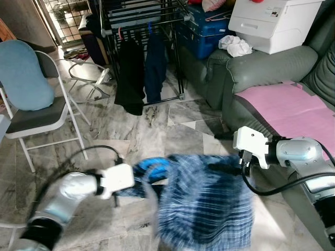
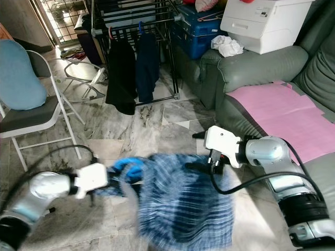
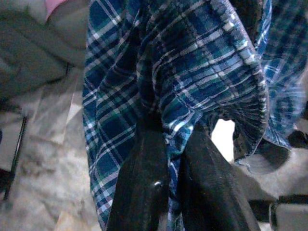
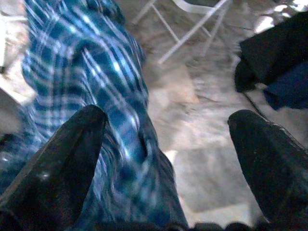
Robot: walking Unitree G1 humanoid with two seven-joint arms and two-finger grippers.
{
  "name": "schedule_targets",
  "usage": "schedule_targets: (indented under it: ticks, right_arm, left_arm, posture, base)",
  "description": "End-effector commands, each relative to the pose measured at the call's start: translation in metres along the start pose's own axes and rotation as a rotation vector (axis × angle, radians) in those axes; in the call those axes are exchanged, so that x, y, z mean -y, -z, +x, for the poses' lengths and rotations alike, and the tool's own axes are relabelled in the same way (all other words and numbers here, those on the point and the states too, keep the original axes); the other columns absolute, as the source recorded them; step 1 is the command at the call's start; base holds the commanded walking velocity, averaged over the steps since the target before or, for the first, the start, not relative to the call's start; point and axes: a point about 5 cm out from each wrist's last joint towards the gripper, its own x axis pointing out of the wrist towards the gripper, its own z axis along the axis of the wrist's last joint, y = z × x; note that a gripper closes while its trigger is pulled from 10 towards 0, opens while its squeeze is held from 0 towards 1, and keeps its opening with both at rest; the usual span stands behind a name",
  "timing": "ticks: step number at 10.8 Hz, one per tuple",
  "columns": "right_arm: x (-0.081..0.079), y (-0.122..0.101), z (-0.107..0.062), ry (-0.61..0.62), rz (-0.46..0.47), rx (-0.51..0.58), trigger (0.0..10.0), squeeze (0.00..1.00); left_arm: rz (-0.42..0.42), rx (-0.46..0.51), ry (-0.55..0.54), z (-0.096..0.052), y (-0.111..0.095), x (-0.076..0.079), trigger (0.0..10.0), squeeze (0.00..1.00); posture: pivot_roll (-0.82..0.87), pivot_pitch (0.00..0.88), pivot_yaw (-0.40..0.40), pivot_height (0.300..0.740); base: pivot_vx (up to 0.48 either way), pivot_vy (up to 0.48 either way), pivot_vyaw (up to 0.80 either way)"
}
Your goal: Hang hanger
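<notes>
A blue plaid garment (image 1: 204,204) hangs low over the marble floor between my two arms, blurred by motion. A bright blue hanger (image 1: 153,168) pokes out of its upper left edge. My left gripper (image 3: 175,139) is shut, with a fold of the plaid cloth (image 3: 192,72) pinched between its fingers; it sits at the garment's left side (image 1: 133,188). My right gripper (image 4: 173,120) is at the garment's upper right edge (image 1: 222,168), its fingers spread wide, with the plaid cloth (image 4: 96,96) lying against one finger. A black drying rack (image 1: 141,21) with dark clothes stands at the back.
A folding chair (image 1: 36,115) with a blue cushion stands at the left. A grey sofa (image 1: 261,68) with a pink sheet (image 1: 293,104) lines the right side, with a white printer (image 1: 277,21) and a blue case (image 1: 204,31) behind it. Bare floor lies between me and the rack.
</notes>
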Motion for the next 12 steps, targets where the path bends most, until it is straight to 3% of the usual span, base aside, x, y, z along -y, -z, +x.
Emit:
schedule_targets:
  ticks: [1, 2, 3, 4, 5, 6, 10, 12]
  right_arm:
    - [0.001, -0.005, 0.004, -0.04, -0.001, 0.019, 10.0, 1.0]
    - [0.0, -0.001, 0.008, -0.069, -0.009, -0.003, 10.0, 0.96]
    - [-0.001, -0.002, 0.012, -0.105, -0.006, 0.003, 10.0, 0.63]
    - [-0.002, -0.002, 0.013, -0.125, -0.002, 0.003, 10.0, 0.55]
    - [-0.005, 0.001, 0.017, -0.173, -0.01, -0.018, 10.0, 0.09]
    - [-0.007, 0.002, 0.019, -0.217, -0.003, -0.022, 0.0, 0.0]
    - [-0.013, 0.001, 0.031, -0.314, -0.041, -0.034, 0.0, 0.0]
    - [-0.018, 0.004, 0.029, -0.357, -0.035, -0.059, 0.0, 0.0]
  left_arm:
    - [0.058, 0.021, -0.014, -0.001, -0.009, -0.009, 0.0, 0.0]
    - [0.093, 0.069, -0.007, 0.006, -0.018, -0.009, 0.0, 0.0]
    - [0.128, 0.084, 0.01, 0.011, -0.023, -0.008, 0.0, 0.0]
    - [0.14, 0.09, 0.02, 0.013, -0.025, -0.008, 0.0, 0.0]
    - [0.154, 0.107, 0.033, 0.018, -0.029, -0.007, 0.0, 0.0]
    - [0.16, 0.119, 0.044, 0.022, -0.032, -0.006, 0.0, 0.0]
    - [0.187, 0.138, 0.066, 0.033, -0.039, -0.005, 0.0, 0.0]
    - [0.191, 0.142, 0.064, 0.034, -0.04, -0.007, 0.0, 0.0]
  posture:
    - [-0.09, 0.0, 0.1, 0.74]
    - [-0.09, 0.0, 0.103, 0.74]
    - [-0.09, 0.0, 0.104, 0.74]
    - [-0.09, 0.0, 0.104, 0.74]
    - [-0.09, 0.0, 0.106, 0.74]
    - [-0.09, 0.0, 0.106, 0.74]
    - [-0.08, 0.0, 0.11, 0.74]
    - [-0.08, 0.0, 0.11, 0.74]
  base:
    - [0.0, 0.0, 0.0]
    - [0.0, 0.0, 0.0]
    - [0.0, 0.0, 0.0]
    - [0.0, 0.0, 0.0]
    - [0.0, 0.0, 0.0]
    - [0.0, 0.0, 0.0]
    - [0.0, 0.0, 0.0]
    - [0.0, 0.0, 0.0]
